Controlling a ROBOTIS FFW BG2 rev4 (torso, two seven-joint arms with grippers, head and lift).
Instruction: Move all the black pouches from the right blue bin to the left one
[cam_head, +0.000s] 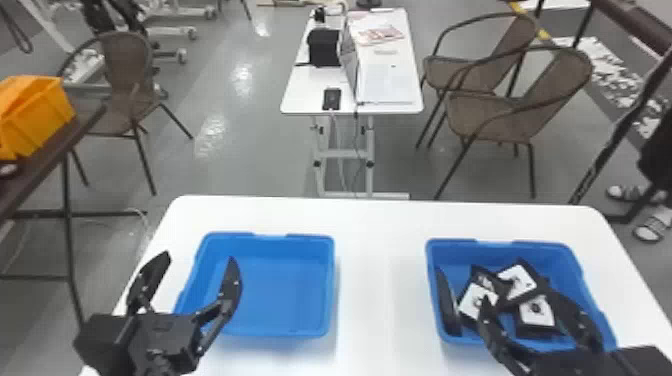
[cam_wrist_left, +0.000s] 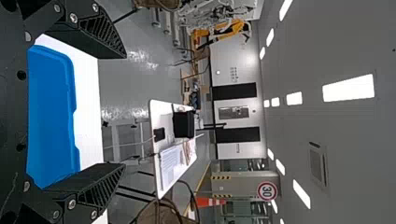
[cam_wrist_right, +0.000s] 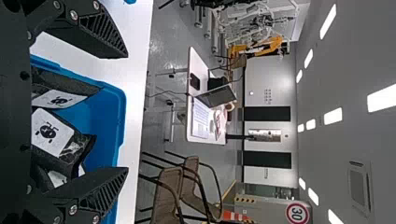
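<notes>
In the head view my left gripper (cam_head: 199, 257) stands open above the near-left part of the left blue bin (cam_head: 327, 285), whose blue floor is bare where visible. My right gripper (cam_head: 520, 298) is over the right blue bin (cam_head: 575, 260), open, nothing held. Black pouches with white labels lie jumbled there, one (cam_head: 535, 312) near the front and another (cam_head: 517, 280) behind it; a dark one (cam_head: 446, 300) leans along the left wall. In the left wrist view the left gripper (cam_wrist_left: 124, 110) is wide apart; in the right wrist view so is the right gripper (cam_wrist_right: 127, 113), beside a labelled pouch (cam_wrist_right: 51, 133).
Both bins stand on a white table (cam_head: 380, 250), with a gap between them. Beyond it are a smaller white table (cam_head: 300, 92) and brown chairs (cam_head: 505, 115). An orange bin (cam_head: 37, 112) sits on a dark table at the left.
</notes>
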